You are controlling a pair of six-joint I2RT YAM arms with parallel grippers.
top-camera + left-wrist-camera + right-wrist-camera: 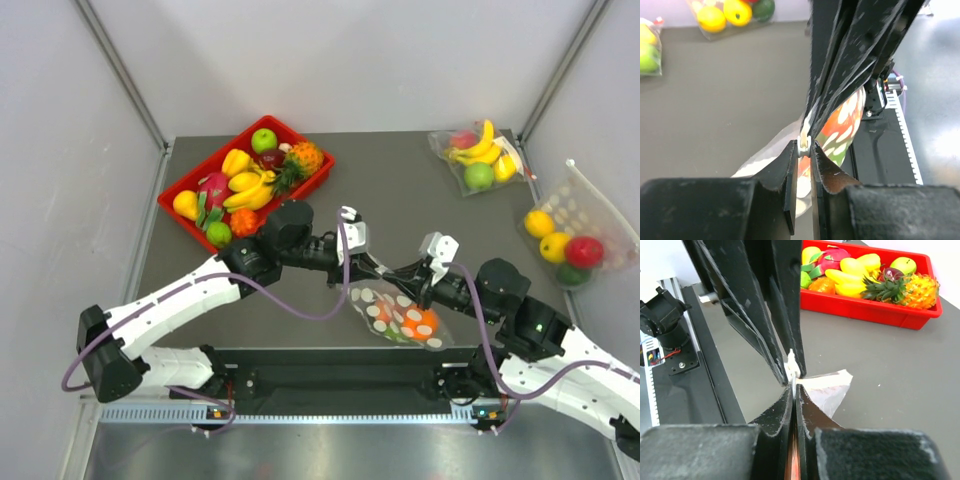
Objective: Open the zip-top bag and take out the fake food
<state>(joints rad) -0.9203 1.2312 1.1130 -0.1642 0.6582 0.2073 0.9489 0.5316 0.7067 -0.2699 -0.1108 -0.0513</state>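
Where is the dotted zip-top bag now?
In the top view, the zip-top bag is at the near edge of the table, right of centre, pinched by the left gripper and right gripper.

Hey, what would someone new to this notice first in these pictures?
Both arms meet near the front edge of the table, the left gripper and right gripper each pinched shut on the top strip of the dotted zip-top bag, the fake food showing inside. Then the red tray heaped with bright fruit at far left, and a banana bag and a bigger dotted bag at right.
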